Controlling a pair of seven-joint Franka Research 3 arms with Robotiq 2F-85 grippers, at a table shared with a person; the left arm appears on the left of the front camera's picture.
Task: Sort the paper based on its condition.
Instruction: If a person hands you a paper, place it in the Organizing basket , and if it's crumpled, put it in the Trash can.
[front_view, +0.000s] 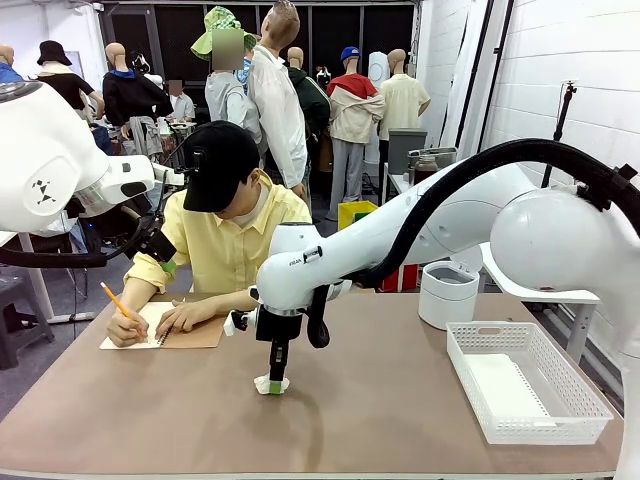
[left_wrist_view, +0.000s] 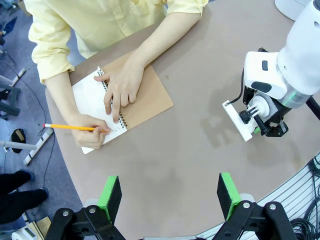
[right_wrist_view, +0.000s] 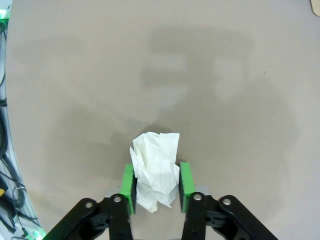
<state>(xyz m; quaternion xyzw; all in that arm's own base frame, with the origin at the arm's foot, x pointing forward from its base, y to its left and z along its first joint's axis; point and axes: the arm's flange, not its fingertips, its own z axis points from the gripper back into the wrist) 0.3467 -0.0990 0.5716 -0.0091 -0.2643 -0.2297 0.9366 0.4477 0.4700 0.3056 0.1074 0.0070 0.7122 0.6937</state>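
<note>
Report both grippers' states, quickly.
Left gripper: open, empty.
Right gripper: closed on the crumpled paper.

The front camera faces the right gripper (front_view: 272, 384) across the table (front_view: 400, 420), the left wrist camera sees it from high above, and its own camera sits close over the crumpled paper (right_wrist_view: 155, 167).

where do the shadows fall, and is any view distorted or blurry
Front view: even light, a soft shadow on the table under the right end effector. Left wrist view: wide-angle bending curves the table edge; the right arm casts a faint doubled shadow. Right wrist view: the crumpled paper is sharp, with pale blocky shadows on the tabletop beyond it.
</note>
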